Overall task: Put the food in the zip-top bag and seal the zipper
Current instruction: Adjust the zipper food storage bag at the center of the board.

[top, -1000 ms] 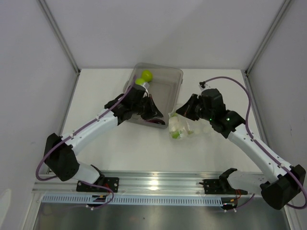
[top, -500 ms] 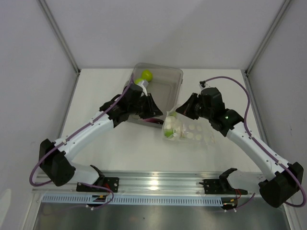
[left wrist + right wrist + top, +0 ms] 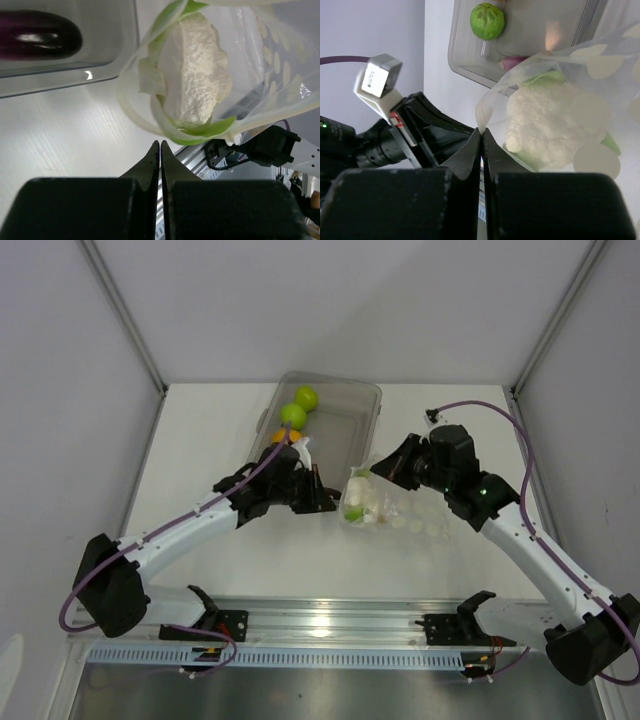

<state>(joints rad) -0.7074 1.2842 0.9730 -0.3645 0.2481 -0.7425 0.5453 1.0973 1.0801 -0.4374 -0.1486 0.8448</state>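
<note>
The clear zip-top bag [image 3: 400,515] is held up above the table right of the tray, its mouth open toward the left. Inside sit the white cauliflower piece [image 3: 197,75] and something green [image 3: 353,512]. My right gripper [image 3: 481,131] is shut on the bag's upper mouth edge. My left gripper [image 3: 160,144] is shut with nothing between the jaws, tips just short of the bag's lower rim [image 3: 132,107]. The zipper strip cannot be made out. Three green fruits [image 3: 306,397] [image 3: 293,416], an orange fruit [image 3: 293,436] and the purple eggplant [image 3: 37,40] are in the tray.
The grey translucent tray [image 3: 365,400] stands at the back centre, its near wall [image 3: 75,75] close beside the bag's mouth. The metal rail [image 3: 330,625] with the arm bases runs along the near edge. White walls close in the table on both sides.
My left gripper has left the tray and come forward to the bag's mouth, opening briefly and shutting again. The bag, bunched up before, now is spread out to the right.
</note>
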